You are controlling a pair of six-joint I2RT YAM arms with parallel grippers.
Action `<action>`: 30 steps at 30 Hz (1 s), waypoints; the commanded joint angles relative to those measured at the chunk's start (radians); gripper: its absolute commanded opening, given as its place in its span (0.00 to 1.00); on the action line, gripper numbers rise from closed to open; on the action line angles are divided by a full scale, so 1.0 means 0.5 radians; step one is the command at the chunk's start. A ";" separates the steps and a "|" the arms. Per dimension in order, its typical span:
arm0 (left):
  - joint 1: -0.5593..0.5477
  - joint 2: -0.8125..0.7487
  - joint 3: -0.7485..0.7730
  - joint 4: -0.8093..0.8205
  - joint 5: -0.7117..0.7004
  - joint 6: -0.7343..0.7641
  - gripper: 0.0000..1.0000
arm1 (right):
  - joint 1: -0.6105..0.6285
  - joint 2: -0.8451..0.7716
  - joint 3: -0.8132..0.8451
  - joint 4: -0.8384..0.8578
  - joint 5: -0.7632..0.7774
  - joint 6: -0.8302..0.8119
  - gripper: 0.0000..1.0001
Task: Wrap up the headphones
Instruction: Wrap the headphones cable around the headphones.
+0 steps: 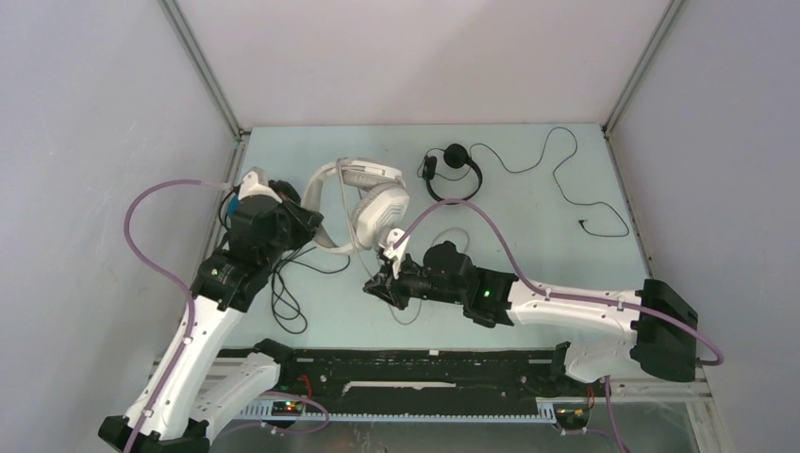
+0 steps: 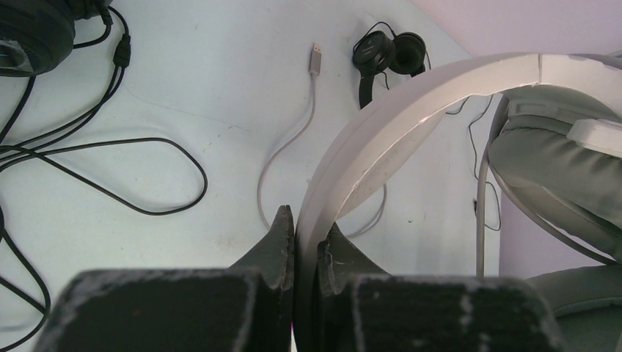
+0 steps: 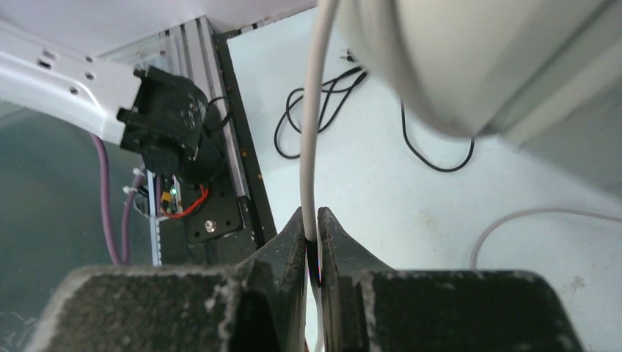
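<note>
The white headphones (image 1: 366, 200) are held up above the table, left of the middle. My left gripper (image 1: 308, 225) is shut on their white headband (image 2: 411, 110), which passes between the jaws (image 2: 306, 229). My right gripper (image 1: 377, 285) is in front of the ear cups, shut on the grey cable (image 3: 311, 132), which runs up out of the jaws (image 3: 312, 224) beside a white ear cup (image 3: 440, 59). The cable's plug end (image 2: 315, 59) lies loose on the table. The small black headphones (image 1: 451, 170) sit at the back. A bulky black ear cup (image 2: 29, 29) shows beside the left arm.
Black cable loops (image 1: 288, 294) lie by the left arm near the front rail (image 1: 406, 363). The small headset's thin black cord (image 1: 566, 179) snakes toward the right wall. Walls close in the table at left, back and right.
</note>
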 commanded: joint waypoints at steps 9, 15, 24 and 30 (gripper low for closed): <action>0.020 -0.074 0.369 0.129 0.080 -0.170 0.00 | -0.002 0.118 -0.389 0.762 -0.119 -0.193 0.22; 0.020 -0.078 0.396 0.118 0.103 -0.187 0.00 | 0.005 0.259 -0.527 0.977 -0.102 -0.205 0.25; 0.023 -0.087 0.459 0.120 0.137 -0.161 0.00 | -0.029 0.330 -0.719 1.112 -0.057 -0.112 0.00; 0.047 -0.087 0.494 0.177 0.232 -0.160 0.00 | -0.045 0.240 -0.803 1.031 0.155 -0.085 0.00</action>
